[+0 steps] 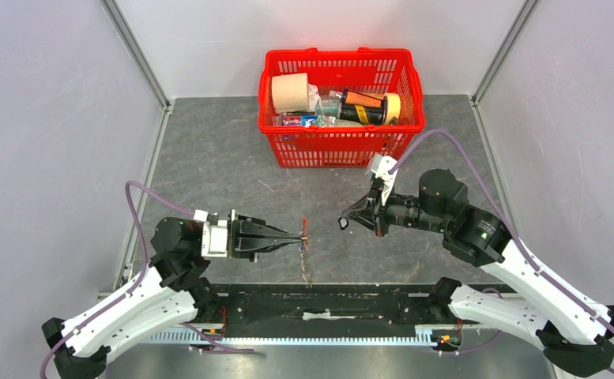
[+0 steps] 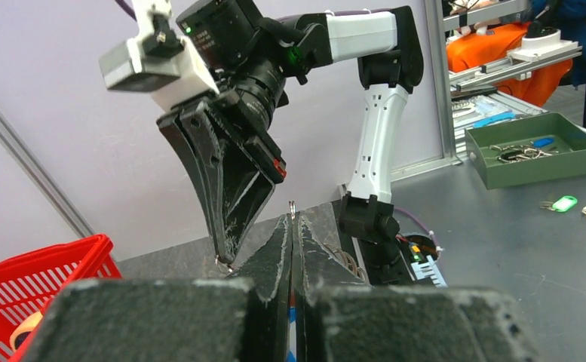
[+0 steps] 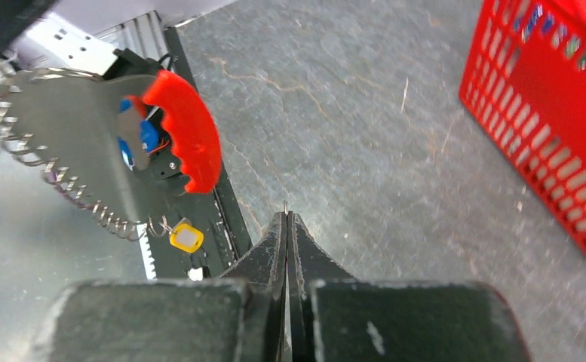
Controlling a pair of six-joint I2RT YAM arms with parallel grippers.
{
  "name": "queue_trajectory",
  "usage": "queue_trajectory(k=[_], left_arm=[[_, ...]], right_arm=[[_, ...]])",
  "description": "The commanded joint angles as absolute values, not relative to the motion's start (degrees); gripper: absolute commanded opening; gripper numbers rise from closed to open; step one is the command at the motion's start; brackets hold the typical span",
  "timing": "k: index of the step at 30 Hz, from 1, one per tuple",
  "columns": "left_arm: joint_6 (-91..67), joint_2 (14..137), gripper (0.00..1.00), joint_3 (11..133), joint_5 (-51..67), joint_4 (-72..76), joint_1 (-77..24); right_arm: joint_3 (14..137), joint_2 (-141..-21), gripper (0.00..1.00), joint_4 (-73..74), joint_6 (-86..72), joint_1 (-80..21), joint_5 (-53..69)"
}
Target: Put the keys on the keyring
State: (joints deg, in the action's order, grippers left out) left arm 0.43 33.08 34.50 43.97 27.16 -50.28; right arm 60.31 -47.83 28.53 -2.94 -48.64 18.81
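My left gripper (image 1: 299, 239) is shut on the keyring (image 1: 306, 237), held above the table. Its red strap (image 3: 188, 132) and silvery coiled cord (image 3: 56, 177) hang from the jaws, with a small yellow tag (image 3: 186, 237) at the cord's end. A small metal ring (image 2: 293, 205) sticks out past the left fingertips. My right gripper (image 1: 344, 223) faces it from the right, a short gap away, and is shut on a slim key. Only the key's metal tip (image 3: 285, 205) and a dark head (image 1: 342, 224) show. The right gripper's fingertips (image 2: 225, 255) appear in the left wrist view.
A red basket (image 1: 343, 150) with tape rolls and bottles stands at the back centre; it also shows in the right wrist view (image 3: 546, 113). A black rail (image 1: 327, 304) runs along the near edge. A green tray (image 2: 535, 154) lies beyond the table.
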Motion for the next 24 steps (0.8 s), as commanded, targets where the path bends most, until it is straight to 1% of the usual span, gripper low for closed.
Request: queue_trajectory(k=[1,7,16,24], left_arm=[[-3.28,34.02,0.02,35.81,45.3,31.7,-50.63],[-4.39,34.02,0.02,35.93,45.68,32.2,-50.63],[-5.75,34.46,0.02,35.53,45.7,34.23,-50.71],[-6.5,34.86,0.02,35.21,45.8,35.67,-50.71]], right_arm=[[62.98,-47.69,0.0,20.26,7.02,-48.96,28.2],[63.81,-47.87,0.0,14.88,15.03,-49.47,34.48],[68.66,-51.08,0.0,17.31,23.88,-50.31,41.23],[69.42,-52.47,0.0,18.63,29.77,-51.7,47.17]])
